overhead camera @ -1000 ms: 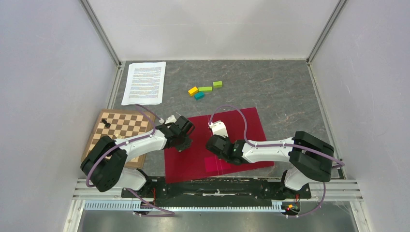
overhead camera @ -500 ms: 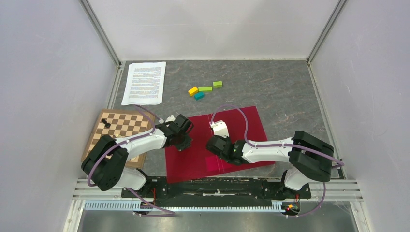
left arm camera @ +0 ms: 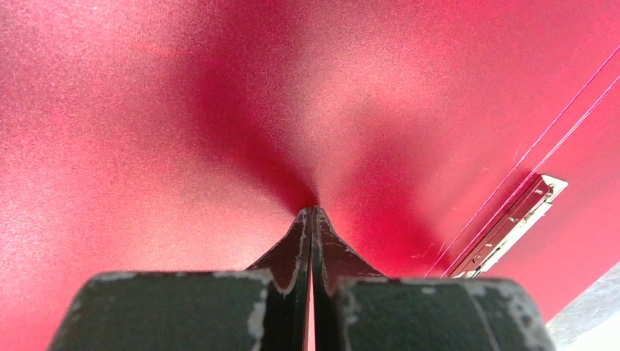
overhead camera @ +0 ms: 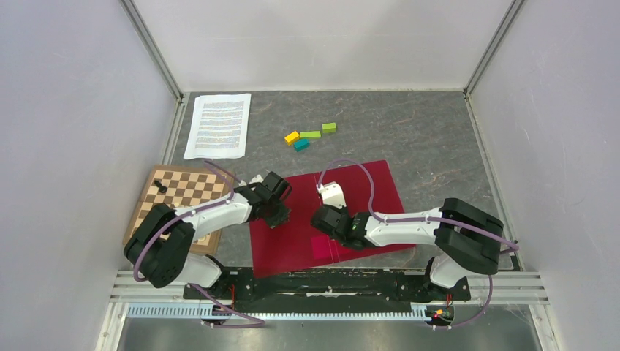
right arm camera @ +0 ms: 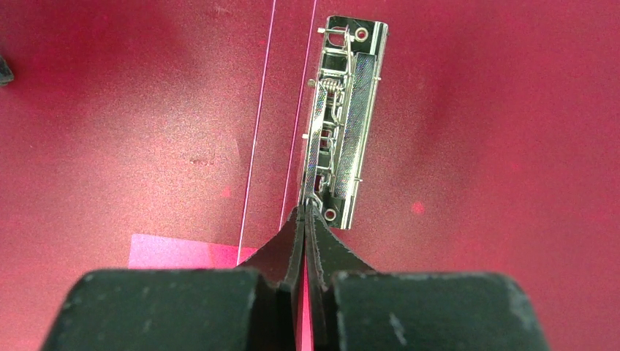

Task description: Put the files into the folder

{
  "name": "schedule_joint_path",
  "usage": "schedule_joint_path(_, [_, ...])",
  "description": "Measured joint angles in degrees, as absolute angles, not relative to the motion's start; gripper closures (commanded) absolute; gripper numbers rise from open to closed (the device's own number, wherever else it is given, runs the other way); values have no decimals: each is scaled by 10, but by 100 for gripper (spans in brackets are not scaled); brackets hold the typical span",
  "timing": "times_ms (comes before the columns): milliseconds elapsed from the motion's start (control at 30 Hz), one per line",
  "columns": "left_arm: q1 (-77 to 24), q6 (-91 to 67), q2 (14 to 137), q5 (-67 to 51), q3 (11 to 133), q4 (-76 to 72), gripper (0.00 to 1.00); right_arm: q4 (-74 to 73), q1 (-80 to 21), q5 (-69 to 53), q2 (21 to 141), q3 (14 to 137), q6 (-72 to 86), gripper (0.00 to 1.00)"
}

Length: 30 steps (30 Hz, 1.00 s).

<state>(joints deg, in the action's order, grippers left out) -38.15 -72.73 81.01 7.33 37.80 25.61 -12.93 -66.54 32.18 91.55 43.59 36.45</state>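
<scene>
Near the front of the worktop [overhead camera: 431, 139], the folder [overhead camera: 369, 194] lay open and flat, its metal clip [right arm camera: 342, 117] exposed. The left hand [overhead camera: 276, 217] was closed on nothing, tips down on the folder's left part. The right hand [overhead camera: 323, 219] was closed too, tips at one end of the clip. The files [overhead camera: 218, 124] sat in the far-left corner, well apart from both hands.
</scene>
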Motion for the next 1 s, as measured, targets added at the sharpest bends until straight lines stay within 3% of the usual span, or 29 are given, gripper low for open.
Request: schedule_joint_path(1000, [-347,-719,835,29,411,299,98,-167,-628,288,892,463,347,100])
